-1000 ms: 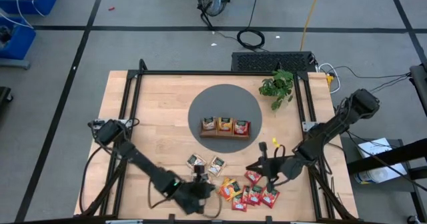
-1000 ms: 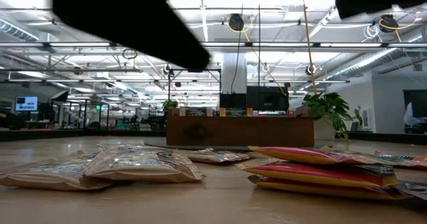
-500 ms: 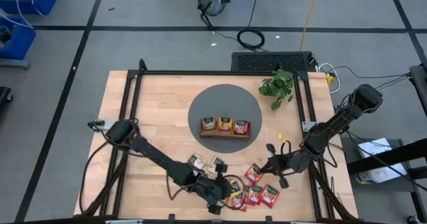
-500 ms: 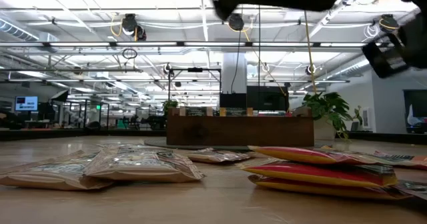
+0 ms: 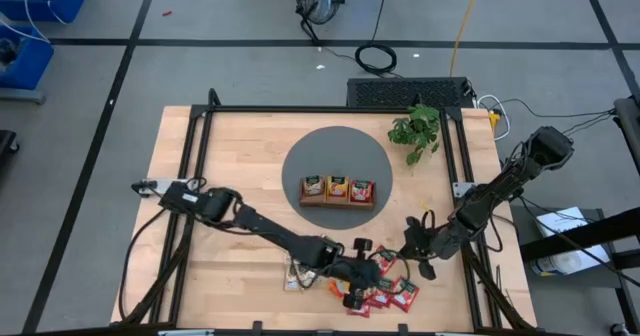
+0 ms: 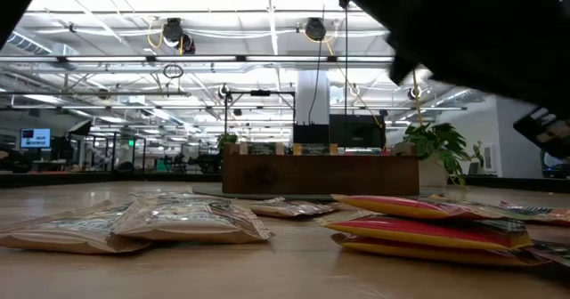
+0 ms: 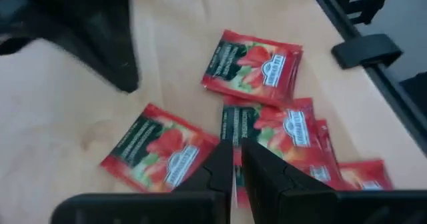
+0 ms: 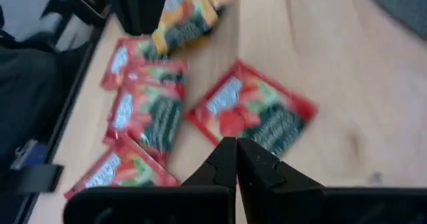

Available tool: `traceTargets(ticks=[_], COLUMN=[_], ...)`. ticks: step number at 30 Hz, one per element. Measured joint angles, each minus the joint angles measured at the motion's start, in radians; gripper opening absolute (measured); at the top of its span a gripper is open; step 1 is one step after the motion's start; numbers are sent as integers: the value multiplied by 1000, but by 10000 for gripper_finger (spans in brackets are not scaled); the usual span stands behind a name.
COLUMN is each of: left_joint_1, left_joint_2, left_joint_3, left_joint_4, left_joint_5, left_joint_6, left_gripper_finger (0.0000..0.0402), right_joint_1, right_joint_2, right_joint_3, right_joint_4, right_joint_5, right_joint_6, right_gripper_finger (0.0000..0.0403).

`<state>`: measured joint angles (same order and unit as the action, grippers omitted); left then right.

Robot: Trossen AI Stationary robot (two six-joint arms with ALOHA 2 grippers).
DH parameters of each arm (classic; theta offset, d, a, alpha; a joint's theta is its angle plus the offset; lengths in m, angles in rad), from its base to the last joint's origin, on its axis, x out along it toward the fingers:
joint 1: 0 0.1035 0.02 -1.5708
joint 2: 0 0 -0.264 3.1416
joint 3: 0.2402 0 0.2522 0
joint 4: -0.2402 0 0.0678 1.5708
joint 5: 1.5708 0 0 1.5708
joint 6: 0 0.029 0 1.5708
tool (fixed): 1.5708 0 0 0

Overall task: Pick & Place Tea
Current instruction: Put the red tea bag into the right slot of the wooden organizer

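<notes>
Presently the left gripper (image 5: pixel 358 276) hangs over the red sachets (image 5: pixel 385 288) in the lower centre of the high view, its fingers drawn almost together with only a thin slit between them and nothing held. In the left wrist view those fingertips sit above the overlap of three red packets (image 7: pixel 267 127). The right gripper (image 5: pixel 413 244) stands just to the right of the same pile, jaws fully closed and empty.

Risks noted. The red sachets lie overlapped; a pinch here could lift two at once or drag a neighbour off the pile. With the fingers this narrow, a flat packet may be pushed along the table (image 5: pixel 230 146) rather than caught. Both grippers crowd one small area, so contact between the arms is possible.

The cream sachets (image 5: pixel 296 274) lie beside the left arm, partly hidden. The tray (image 5: pixel 338 189) on the grey mat (image 5: pixel 300 151), centre frame, already shows three sachets.
</notes>
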<state>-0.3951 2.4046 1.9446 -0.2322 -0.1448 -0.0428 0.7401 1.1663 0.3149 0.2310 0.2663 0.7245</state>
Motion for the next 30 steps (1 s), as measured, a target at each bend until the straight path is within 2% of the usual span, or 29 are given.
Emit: traceTargets(ticks=[6,12,17,21,30], left_joint_1=[31,46,48,56,85], left_joint_2=[66,64,73,75,104], left_joint_3=[62,48,48,47,47], left_joint_4=[-29,-40,-67,-65,-53], left_joint_5=[6,7,15,15,45], left_joint_6=[22,22,44,68,86], left_gripper_finger=[37,37,37,37,37], right_joint_1=[-22,-52,-94,-134,-185], right_joint_2=[0,0,0,0,-1], right_joint_3=[0,0,0,0,-32], right_joint_4=[-66,-22,-75,-125,-116], right_joint_5=[-35,-85,-90,-145,-224], right_joint_6=[11,39,169,279,415], right_gripper_finger=[8,62,111,137,152])
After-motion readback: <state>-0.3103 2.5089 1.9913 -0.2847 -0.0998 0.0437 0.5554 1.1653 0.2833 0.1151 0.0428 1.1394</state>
